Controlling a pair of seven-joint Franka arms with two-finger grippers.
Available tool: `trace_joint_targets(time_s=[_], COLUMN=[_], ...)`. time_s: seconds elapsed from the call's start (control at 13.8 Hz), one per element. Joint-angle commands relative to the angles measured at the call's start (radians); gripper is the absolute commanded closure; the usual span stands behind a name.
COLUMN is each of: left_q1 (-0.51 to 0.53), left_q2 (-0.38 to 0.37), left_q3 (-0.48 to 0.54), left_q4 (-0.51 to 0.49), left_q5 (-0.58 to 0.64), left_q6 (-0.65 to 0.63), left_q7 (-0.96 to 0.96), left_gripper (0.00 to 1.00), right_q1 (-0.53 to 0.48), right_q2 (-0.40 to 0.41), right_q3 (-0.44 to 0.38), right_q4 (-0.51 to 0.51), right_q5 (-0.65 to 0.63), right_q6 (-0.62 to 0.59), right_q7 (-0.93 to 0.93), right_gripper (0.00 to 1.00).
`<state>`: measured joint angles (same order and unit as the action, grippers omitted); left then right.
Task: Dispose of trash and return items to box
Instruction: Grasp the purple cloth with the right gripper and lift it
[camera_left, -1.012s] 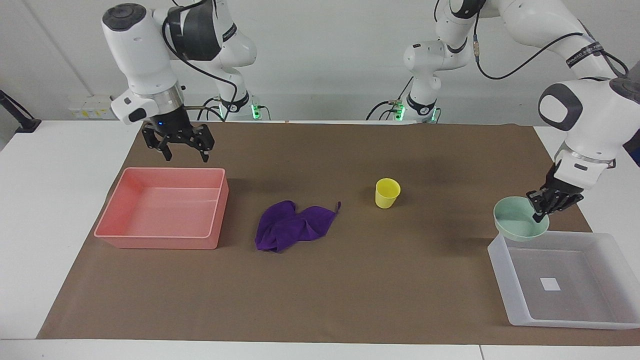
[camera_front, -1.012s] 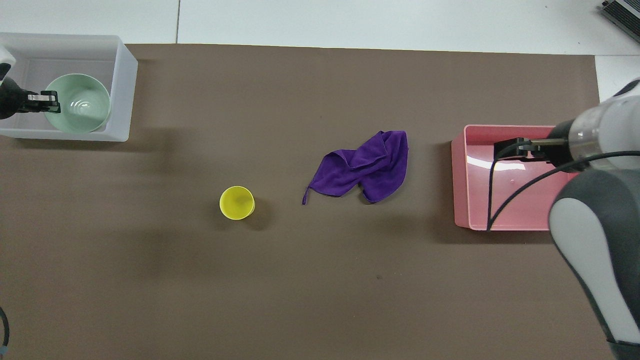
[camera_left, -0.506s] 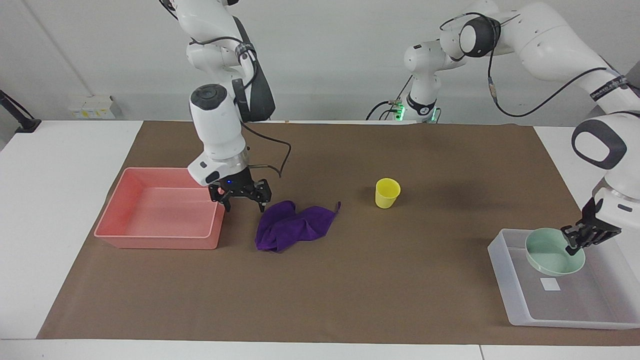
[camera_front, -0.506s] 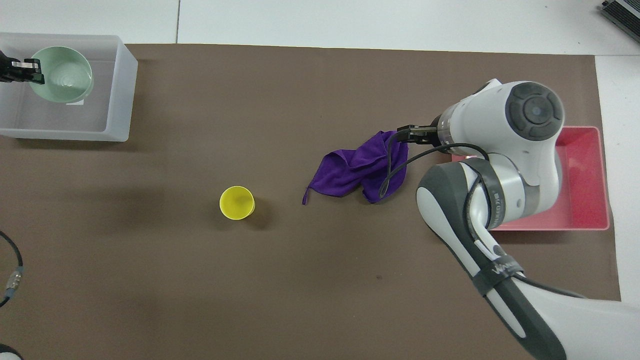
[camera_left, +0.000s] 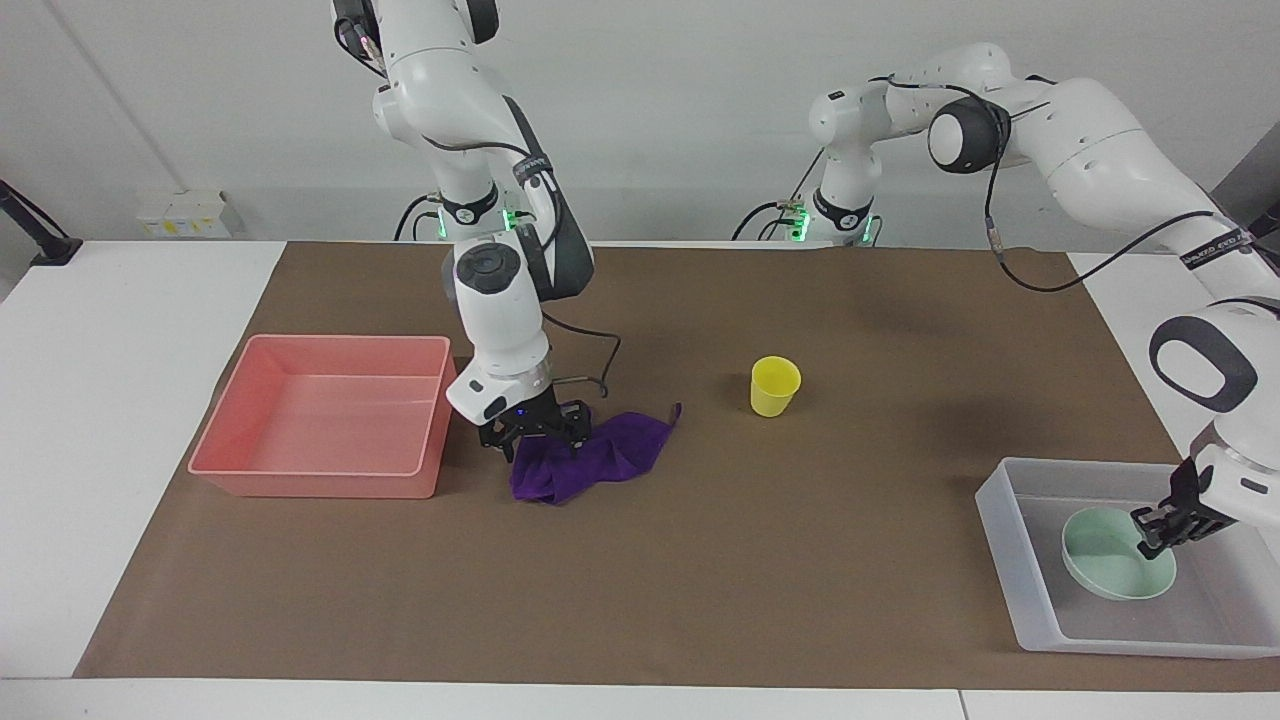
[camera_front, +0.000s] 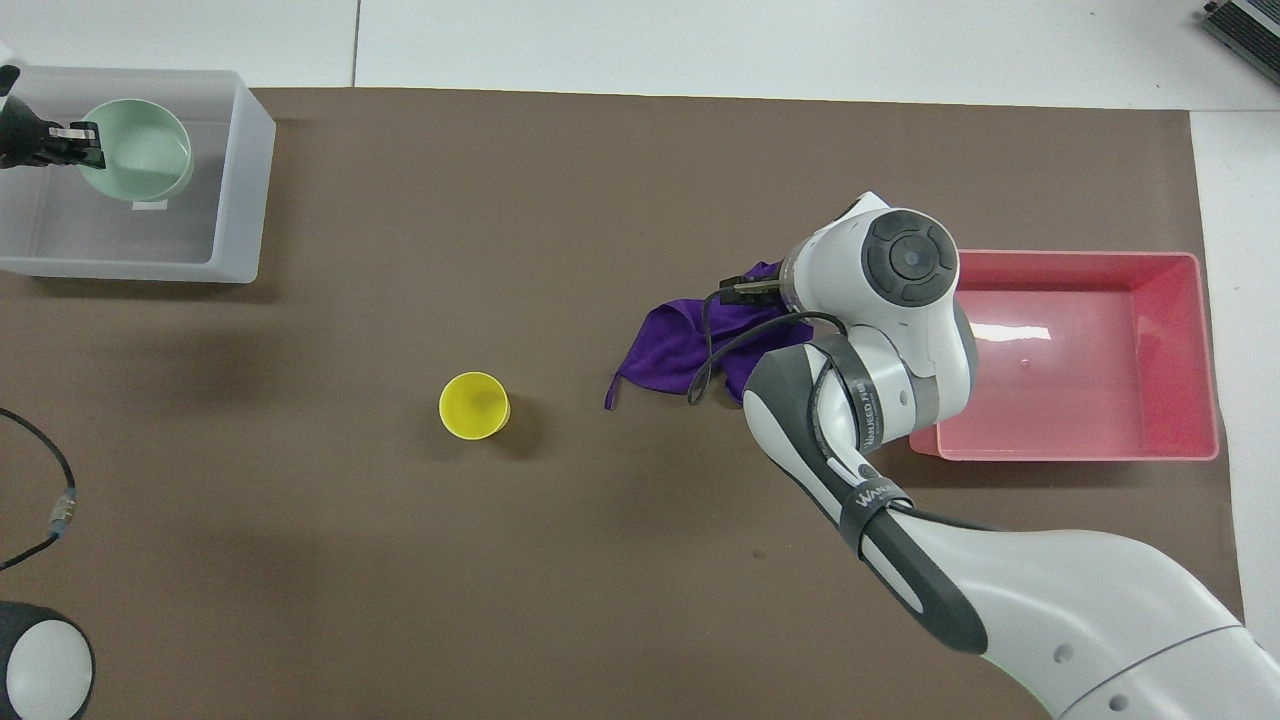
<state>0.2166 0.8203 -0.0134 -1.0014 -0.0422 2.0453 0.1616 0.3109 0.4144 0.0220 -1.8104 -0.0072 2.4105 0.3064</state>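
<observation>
White table, brown mat, pale wall

The right gripper, fingers spread, comes down toward the crumpled purple cloth rag at frame centre-left; the left gripper pinches the pale mint-green round bowl inside the translucent plastic tray at lower right

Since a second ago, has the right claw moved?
Yes. The right claw went from over the pink tray's robot-side rim, across toward the left arm's end of the table, down toward the purple cloth.
</observation>
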Motion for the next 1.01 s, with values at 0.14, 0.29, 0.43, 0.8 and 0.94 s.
trace_joint_targets(time_s=[0.14,0.29,0.43,0.8,0.94], left_q1=[0.012,0.015,0.012,0.020,0.018], left_q2=[0.040,0.030,0.010,-0.020,-0.021], left_q3=[-0.007,-0.005,-0.005,-0.005,-0.008], left_q4=[0.014,-0.012,-0.072,-0.125,-0.118], left_q5=[-0.005,-0.007,-0.010,-0.004,-0.005], left_q6=[-0.014,-0.010,0.036,0.062,0.047], left_q7=[0.012,0.012,0.012,0.018,0.019], left_gripper=[1.00,1.00,1.00,0.88,0.62], right_q1=[0.005,0.008,0.010,0.031,0.031], right_q2=[0.015,0.038,0.041,0.040,0.037], right_q3=[-0.001,-0.001,-0.001,-0.002,-0.004], right_q4=[-0.043,-0.047,-0.047,-0.046,-0.043], right_q5=[0.013,0.013,0.012,0.010,-0.005], right_q6=[0.087,0.119,0.134,0.124,0.101], right_q7=[0.010,0.016,0.013,0.030,0.030], right_gripper=[0.00,0.00,0.00,1.00,1.00])
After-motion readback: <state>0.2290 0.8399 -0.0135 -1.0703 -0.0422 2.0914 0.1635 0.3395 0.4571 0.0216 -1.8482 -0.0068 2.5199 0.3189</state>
